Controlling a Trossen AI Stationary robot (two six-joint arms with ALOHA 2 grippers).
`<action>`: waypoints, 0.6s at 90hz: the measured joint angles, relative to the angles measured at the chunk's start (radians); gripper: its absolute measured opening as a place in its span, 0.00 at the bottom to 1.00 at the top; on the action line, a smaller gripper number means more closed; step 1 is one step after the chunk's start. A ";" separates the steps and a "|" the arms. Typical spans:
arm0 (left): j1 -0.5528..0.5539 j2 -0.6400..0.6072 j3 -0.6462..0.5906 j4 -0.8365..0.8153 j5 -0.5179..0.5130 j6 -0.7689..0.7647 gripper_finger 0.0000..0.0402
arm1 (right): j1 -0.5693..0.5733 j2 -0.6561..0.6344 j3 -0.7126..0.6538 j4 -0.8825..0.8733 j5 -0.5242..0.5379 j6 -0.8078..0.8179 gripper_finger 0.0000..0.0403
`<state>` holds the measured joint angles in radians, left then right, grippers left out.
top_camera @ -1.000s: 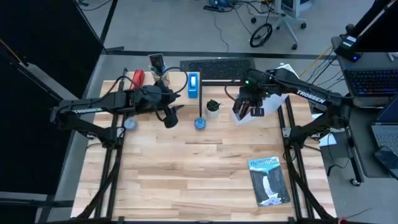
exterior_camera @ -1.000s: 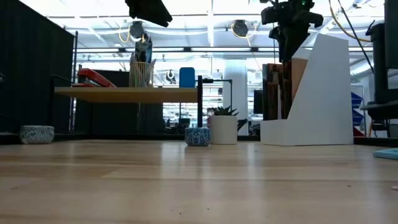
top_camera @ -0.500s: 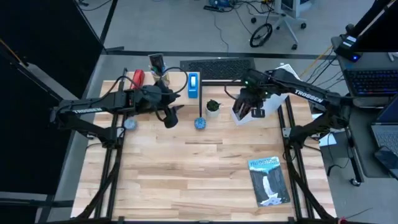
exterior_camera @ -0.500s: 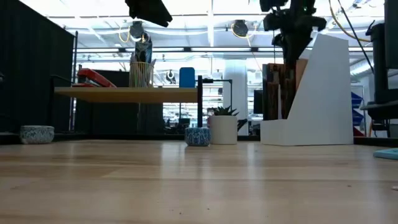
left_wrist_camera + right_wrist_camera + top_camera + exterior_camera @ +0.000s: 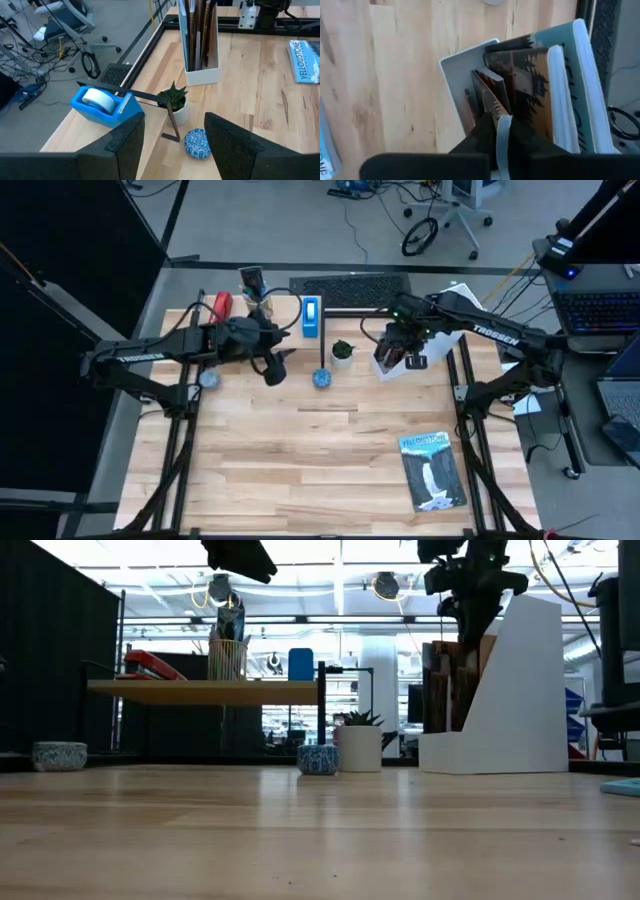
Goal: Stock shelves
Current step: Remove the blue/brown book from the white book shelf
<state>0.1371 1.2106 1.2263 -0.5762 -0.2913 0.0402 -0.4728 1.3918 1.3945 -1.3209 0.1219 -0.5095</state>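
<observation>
Right gripper (image 5: 405,352) sits directly above the white file holder (image 5: 520,690), fingers pinched on the top edge of a thin pale book (image 5: 502,135) that stands among the brown-covered books (image 5: 530,95) already in the holder. Left gripper (image 5: 175,145) waits with fingers spread apart, above the table beside the low wood shelf (image 5: 205,691); a tape dispenser (image 5: 102,104), small potted plant (image 5: 174,100) and patterned bowl (image 5: 195,143) lie ahead of it. Judged risks: the pinched book is tightly flanked, so pushing down could snag a neighbouring cover or tip the holder; releasing early could leave it leaning. One more book (image 5: 432,470) lies flat on the table, well apart from the right gripper.
</observation>
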 joint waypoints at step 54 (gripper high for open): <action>0.000 0.000 0.000 0.001 0.000 0.000 0.48 | 0.005 0.000 0.452 -0.054 0.002 0.032 0.01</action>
<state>0.1371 1.2102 1.2259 -0.5755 -0.2913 0.0406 -0.4674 1.3914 1.8461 -1.3747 0.1242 -0.4777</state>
